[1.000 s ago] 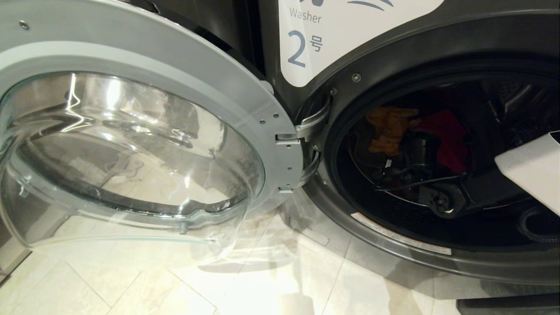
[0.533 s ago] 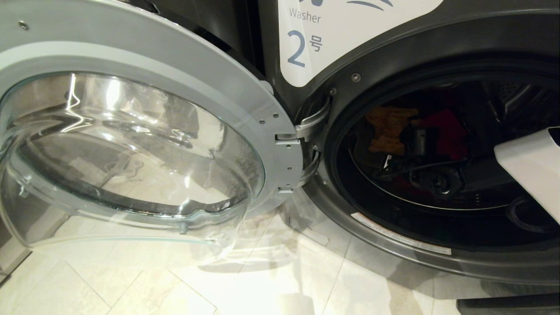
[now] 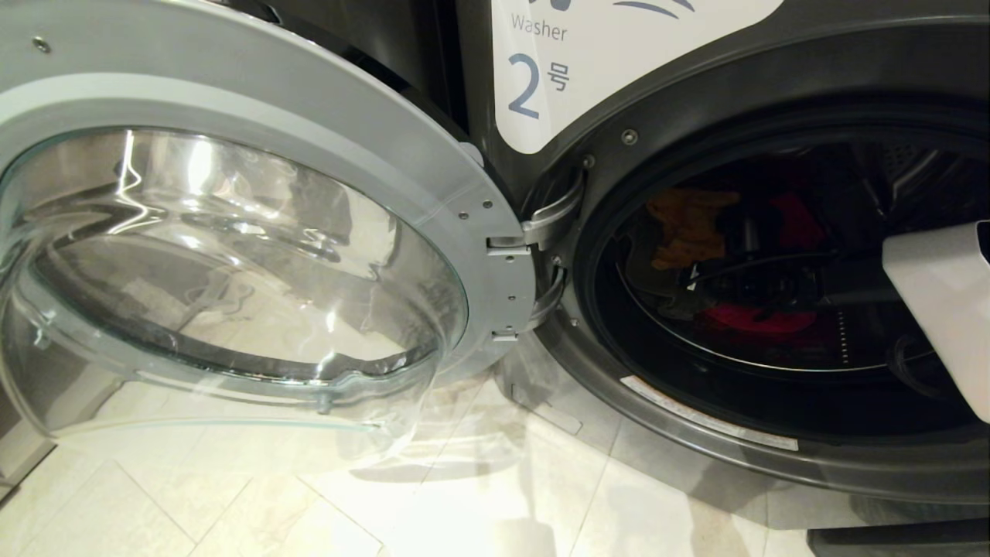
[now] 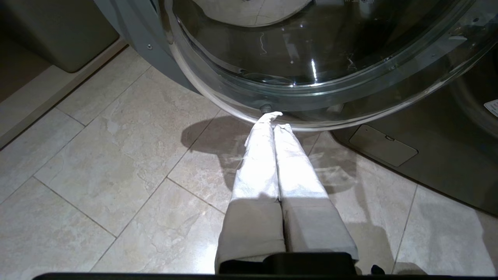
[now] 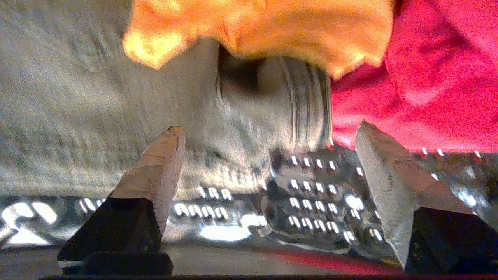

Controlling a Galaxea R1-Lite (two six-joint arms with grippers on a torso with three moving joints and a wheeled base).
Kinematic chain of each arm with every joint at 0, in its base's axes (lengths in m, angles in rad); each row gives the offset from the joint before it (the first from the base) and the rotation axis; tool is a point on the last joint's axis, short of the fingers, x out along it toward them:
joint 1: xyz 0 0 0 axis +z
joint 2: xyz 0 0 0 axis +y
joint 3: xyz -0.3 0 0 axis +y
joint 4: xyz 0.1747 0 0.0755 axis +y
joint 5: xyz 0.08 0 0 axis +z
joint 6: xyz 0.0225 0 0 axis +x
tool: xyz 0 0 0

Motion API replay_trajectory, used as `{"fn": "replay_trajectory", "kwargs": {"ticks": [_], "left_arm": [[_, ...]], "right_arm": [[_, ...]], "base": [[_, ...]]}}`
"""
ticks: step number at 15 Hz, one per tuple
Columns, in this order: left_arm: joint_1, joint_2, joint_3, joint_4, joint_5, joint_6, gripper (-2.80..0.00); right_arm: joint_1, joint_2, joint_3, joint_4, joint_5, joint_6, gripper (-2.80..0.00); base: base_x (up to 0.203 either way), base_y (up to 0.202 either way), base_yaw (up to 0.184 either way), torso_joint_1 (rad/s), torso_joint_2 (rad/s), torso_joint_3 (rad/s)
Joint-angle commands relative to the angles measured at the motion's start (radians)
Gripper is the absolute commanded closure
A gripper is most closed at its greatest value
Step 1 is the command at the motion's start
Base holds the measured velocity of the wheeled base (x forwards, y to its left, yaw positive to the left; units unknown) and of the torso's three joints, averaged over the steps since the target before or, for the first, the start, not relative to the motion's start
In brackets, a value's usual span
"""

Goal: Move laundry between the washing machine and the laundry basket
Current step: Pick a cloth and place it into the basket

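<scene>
The washing machine (image 3: pixel 696 93) labelled 2 stands with its round glass door (image 3: pixel 309 116) swung wide to the left. My right arm (image 3: pixel 940 309) reaches into the dark drum, where mustard-orange laundry (image 3: pixel 688 224) and red laundry (image 3: pixel 793 220) lie at the back. My right gripper (image 5: pixel 268 130) is open over the perforated drum wall (image 5: pixel 319 194). A grey garment (image 5: pixel 249 116) with a ribbed cuff lies just ahead, between its fingers, apart from them. The orange cloth (image 5: pixel 264 27) and the red cloth (image 5: pixel 420 77) lie beyond. My left gripper (image 4: pixel 277 120) hangs shut and empty under the door's rim. The laundry basket is out of view.
Pale floor tiles (image 4: pixel 116 155) spread below the open door (image 4: pixel 311 58). The washer's lower panel with a small hatch (image 4: pixel 383 146) is beside the left gripper. A grey bin (image 4: pixel 62 35) stands against the wall further off.
The right gripper has opened and shifted inside the drum, and the arm's white link has tilted upward. A red patch now shows low in the drum. The left arm has not moved.
</scene>
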Motion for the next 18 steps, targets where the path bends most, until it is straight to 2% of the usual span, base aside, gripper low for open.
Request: {"fn": "replay_trajectory", "kwargs": {"ticks": [1, 5, 8, 12, 15, 18], "left_arm": [[0.000, 0.002, 0.040, -0.001, 0.001, 0.000, 0.00], [0.000, 0.002, 0.040, -0.001, 0.001, 0.000, 0.00], [0.000, 0.002, 0.040, -0.001, 0.001, 0.000, 0.00], [0.000, 0.002, 0.040, -0.001, 0.000, 0.000, 0.00], [0.000, 0.002, 0.040, -0.001, 0.001, 0.000, 0.00], [0.000, 0.002, 0.040, -0.001, 0.001, -0.001, 0.00]], "right_arm": [[-0.005, 0.039, -0.050, 0.001, 0.003, 0.020, -2.80], [-0.006, 0.098, -0.084, -0.003, 0.004, 0.087, -2.80], [-0.009, 0.148, -0.175, -0.001, 0.002, 0.131, -2.80], [-0.015, 0.203, -0.205, -0.016, 0.003, 0.134, -2.80], [-0.015, 0.232, -0.205, -0.105, 0.005, 0.135, -2.80], [-0.018, 0.243, -0.205, -0.158, 0.046, 0.136, -2.80]], "base": [[0.000, 0.000, 0.000, 0.000, 0.00, 0.000], [0.000, 0.000, 0.000, 0.000, 0.00, 0.000], [0.000, 0.000, 0.000, 0.000, 0.00, 0.000], [0.000, 0.000, 0.000, 0.000, 0.00, 0.000], [0.000, 0.000, 0.000, 0.000, 0.00, 0.000], [0.000, 0.000, 0.000, 0.000, 0.00, 0.000]]}}
